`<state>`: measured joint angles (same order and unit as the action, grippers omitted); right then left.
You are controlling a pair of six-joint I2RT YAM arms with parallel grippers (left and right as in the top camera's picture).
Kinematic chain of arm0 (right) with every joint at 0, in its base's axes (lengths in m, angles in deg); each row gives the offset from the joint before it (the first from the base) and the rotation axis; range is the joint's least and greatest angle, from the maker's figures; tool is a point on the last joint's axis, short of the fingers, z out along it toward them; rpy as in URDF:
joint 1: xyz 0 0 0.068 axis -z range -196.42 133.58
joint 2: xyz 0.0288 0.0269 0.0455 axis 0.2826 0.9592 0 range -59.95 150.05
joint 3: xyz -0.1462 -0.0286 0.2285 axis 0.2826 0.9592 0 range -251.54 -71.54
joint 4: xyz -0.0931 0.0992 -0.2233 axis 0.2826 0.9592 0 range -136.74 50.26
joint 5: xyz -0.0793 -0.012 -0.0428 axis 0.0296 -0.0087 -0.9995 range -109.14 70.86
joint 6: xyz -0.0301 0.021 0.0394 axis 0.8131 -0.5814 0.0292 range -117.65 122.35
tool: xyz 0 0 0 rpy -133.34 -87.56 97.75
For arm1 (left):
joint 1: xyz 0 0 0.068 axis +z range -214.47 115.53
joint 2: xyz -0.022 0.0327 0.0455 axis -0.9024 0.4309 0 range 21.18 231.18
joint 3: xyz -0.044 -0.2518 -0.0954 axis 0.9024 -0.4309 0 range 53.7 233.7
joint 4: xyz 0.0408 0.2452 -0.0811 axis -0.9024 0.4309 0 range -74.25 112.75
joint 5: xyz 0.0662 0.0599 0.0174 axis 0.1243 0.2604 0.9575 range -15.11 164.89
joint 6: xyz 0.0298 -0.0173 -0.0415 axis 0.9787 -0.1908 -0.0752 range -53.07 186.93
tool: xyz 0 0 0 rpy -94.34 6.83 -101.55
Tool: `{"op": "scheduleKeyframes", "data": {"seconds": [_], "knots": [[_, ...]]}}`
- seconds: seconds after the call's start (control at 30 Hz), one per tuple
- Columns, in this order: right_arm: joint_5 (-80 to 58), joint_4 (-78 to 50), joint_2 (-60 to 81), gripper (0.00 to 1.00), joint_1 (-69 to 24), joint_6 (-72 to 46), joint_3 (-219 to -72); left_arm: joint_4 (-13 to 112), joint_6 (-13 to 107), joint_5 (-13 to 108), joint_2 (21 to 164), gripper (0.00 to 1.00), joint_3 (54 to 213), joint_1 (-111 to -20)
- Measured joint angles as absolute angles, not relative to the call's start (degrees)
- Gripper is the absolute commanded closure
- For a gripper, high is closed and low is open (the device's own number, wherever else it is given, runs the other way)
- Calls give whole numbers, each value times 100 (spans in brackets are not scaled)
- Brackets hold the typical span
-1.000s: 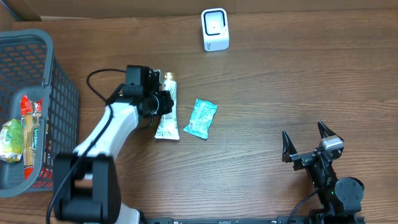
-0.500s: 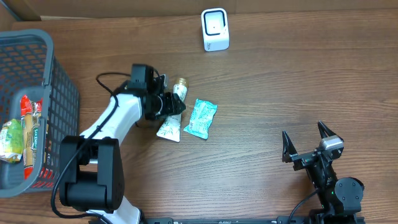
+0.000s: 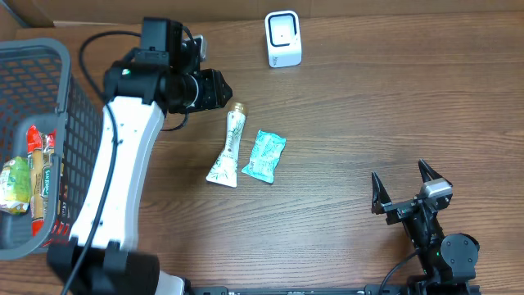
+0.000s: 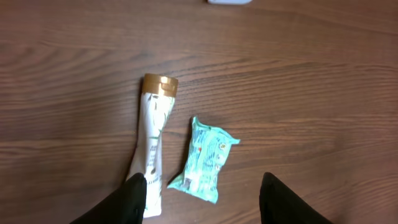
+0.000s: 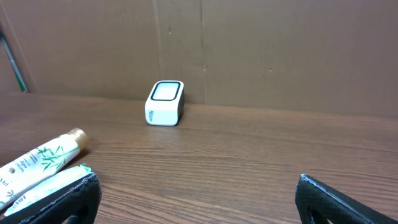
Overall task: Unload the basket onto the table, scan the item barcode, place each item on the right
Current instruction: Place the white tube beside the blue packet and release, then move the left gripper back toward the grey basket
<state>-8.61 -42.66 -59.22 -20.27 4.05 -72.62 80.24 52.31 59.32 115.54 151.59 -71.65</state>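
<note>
Left fingers: spread apart and holding nothing; they hang above the counter, looking down on the tube and the packet
Right fingers: spread wide and empty; parked at the near right of the counter, well apart from everything else
Tube: lies flat on the counter, a little tilted, gold cap toward the scanner; probably the item to scan, though the packet could be it just as well
Packet: teal, flat on the counter just beside the tube's flat end; I cannot tell whether the two touch
Scanner: small white box at the far edge of the counter; well apart from the tube
Risk, grip: the tube is thin at its crimped end; fingers closing there may slide off or pinch only the counter; the rounder part near the cap looks the safer hold
Risk, neighbour: a descent near the tube's flat end may nudge the packet or catch it too
Risk, scan: if the barcode sits on the underside or ends up turned away from the scanner's window, nothing reads; the wrist would have to turn it
Hidden: no barcode can be made out on either item; the tube's print is too small to read; the left wrist view cuts off its own fingers at the bottom and shows the scanner only as a sliver at the top; the basket at the left is cut by the frame, its goods only partly seen
</note>
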Motion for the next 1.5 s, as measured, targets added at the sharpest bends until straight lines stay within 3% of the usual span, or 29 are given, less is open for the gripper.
{"op": "scheduleKeyframes", "data": {"seconds": [0.17, 0.33, 0.57, 0.7, 1.0, 1.33, 1.5], "knots": [[-861, -4264, -5922, 0, -2027, 402, -7262, 8387, 5227, 6470, 10800, 33, 15246, -7139], [-861, -4264, -5922, 0, -2027, 405, -7262, 8483, 5068, 7173, 9939, 27, 15263, -6516], [-861, -4266, -5922, 0, -2027, 405, -7262, 8765, 4856, 7545, 9242, 30, 15288, -5082], [-861, -4264, -5922, 0, -2027, 407, -7262, 9069, 4718, 7626, 9096, 33, 15288, -4728], [-861, -4268, -5922, 0, -2027, 405, -7262, 8925, 4600, 7731, 9085, 32, 15285, -4755], [-861, -4266, -5922, 0, -2027, 402, -7262, 7991, 4611, 8336, 9399, 29, 15353, -5948], [-861, -4264, -5922, 0, -2027, 402, -7262, 7991, 4676, 8953, 10014, 25, 15578, -6116]]}}
